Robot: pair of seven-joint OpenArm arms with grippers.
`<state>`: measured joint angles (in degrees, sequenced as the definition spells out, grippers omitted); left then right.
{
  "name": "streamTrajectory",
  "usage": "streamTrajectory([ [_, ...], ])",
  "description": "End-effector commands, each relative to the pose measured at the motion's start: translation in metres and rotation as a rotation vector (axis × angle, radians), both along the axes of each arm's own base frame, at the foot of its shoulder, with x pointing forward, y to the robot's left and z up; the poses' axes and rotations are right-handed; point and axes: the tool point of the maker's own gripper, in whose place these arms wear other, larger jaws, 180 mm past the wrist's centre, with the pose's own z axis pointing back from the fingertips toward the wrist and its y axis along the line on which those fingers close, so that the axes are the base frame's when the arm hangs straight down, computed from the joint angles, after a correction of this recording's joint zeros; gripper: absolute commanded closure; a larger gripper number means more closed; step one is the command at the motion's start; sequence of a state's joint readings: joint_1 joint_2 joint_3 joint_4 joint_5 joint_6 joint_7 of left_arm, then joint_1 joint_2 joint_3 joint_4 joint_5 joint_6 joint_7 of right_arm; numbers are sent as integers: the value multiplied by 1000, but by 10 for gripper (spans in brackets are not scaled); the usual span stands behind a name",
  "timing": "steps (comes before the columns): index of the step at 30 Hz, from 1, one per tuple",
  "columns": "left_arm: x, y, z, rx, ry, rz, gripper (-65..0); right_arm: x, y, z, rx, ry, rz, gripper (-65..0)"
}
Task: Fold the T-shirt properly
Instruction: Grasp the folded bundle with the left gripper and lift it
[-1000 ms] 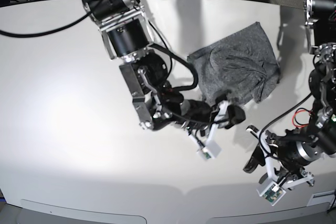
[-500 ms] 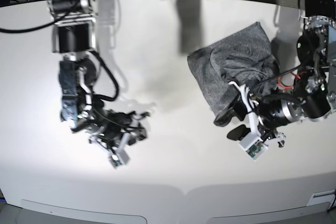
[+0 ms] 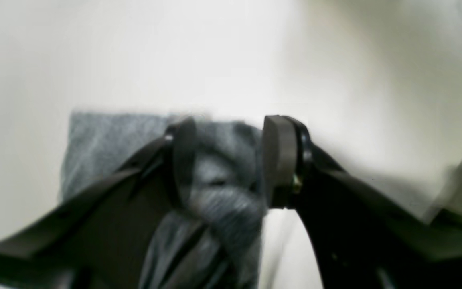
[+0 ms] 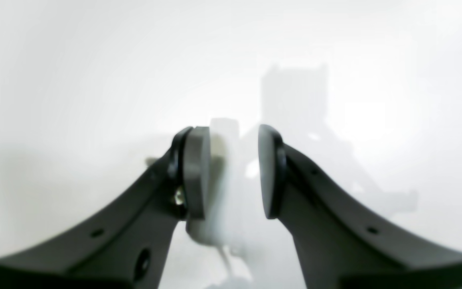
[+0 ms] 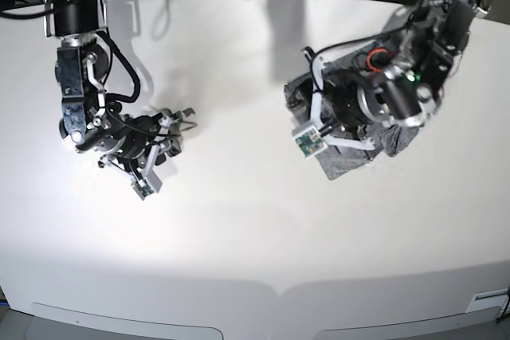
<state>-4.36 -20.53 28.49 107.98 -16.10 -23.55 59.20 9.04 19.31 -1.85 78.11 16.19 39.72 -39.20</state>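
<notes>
T-shirt (image 5: 351, 157) now sits under left gripper (image 3: 225, 160), which moved in (jaws apart, hovering above fabric, no clamp); right gripper (image 4: 231, 172) retreated, apart, empty. Fold looks far from done.

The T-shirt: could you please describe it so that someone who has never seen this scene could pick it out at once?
Start at the white table and go to its far side under the left arm. There lies the T-shirt, a crumpled heather-grey bundle, partly covered by the left tool. It is the only cloth and the only dark patch on the tabletop.
</notes>
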Motion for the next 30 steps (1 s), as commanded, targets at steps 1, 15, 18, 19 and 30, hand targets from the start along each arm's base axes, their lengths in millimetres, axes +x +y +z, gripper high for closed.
streamTrajectory([
  [1, 13, 5, 9, 22, -53, 39, -260, 15, 0, 20, 14, -68, 4, -206],
  [15, -28, 44, -34, 241, 153, 178, -260, 21, 3, 27, 38, -108, 4, -206],
  [18, -27, 68, -40, 353, 125, 228, -260, 22, 2, 28, 35, -110, 4, -206],
  [19, -22, 80, -38, 400, 98, 269, -260, 22, 2, 28, 36, -109, 4, -206],
  [30, -37, 188, -40, 719, 42, 366, -260, 22, 2, 28, 36, -109, 4, -206],
])
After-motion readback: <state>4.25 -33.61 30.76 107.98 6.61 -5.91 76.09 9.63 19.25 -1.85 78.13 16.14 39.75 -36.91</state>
